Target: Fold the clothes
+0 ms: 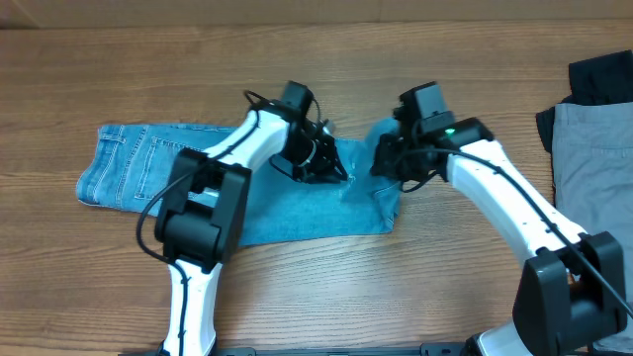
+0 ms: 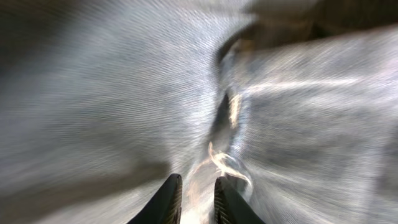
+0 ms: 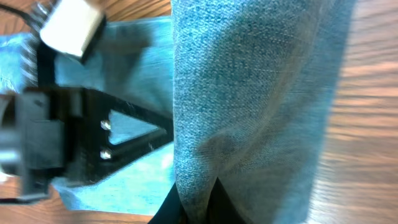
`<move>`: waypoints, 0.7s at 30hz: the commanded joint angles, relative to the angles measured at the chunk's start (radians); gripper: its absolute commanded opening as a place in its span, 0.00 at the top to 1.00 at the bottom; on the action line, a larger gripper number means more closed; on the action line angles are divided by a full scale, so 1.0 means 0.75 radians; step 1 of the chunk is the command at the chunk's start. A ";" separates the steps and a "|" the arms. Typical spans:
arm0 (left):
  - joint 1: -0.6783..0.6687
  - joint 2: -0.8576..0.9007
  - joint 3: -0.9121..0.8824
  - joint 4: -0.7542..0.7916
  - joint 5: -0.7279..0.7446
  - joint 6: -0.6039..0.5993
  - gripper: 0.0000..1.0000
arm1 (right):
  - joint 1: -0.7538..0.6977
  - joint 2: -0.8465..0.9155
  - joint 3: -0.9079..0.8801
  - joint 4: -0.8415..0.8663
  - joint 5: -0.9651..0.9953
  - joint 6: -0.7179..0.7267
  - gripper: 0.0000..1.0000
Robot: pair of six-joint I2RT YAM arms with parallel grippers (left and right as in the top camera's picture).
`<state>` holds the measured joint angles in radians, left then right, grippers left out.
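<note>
The light blue jeans [image 1: 129, 168] lie across the middle of the wooden table, waistband and pockets to the left. My left gripper [image 1: 331, 168] is low over their right part. In the left wrist view its fingertips [image 2: 196, 179] stand slightly apart, so it is open, with blurred denim [image 2: 124, 93] and a crease just ahead. My right gripper [image 1: 384, 158] is shut on a raised fold at the jeans' right end. The right wrist view has the denim [image 3: 249, 93] pinched between the black fingers [image 3: 198, 186] and hanging in front of the camera.
Grey trousers [image 1: 593, 158] lie at the right edge of the table [image 1: 297, 59], with a black garment [image 1: 598, 74] behind them. The two grippers are close together over the jeans. The left arm's black wrist [image 3: 62, 137] fills the left of the right wrist view.
</note>
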<state>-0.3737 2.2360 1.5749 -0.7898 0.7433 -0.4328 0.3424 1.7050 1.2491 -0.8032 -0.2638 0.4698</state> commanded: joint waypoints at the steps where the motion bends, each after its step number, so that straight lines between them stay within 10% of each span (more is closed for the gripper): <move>1: 0.003 -0.052 -0.009 -0.008 -0.060 0.096 0.77 | 0.083 0.021 -0.020 0.021 0.049 0.057 0.96; 21: -0.352 -0.027 -0.010 0.466 -0.058 -0.099 0.58 | 0.084 0.016 0.014 0.034 -0.027 0.079 0.96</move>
<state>-0.5549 2.2257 1.5539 -0.4728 0.6075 -0.4767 0.3710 1.7168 1.2423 -0.8124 -0.1646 0.5236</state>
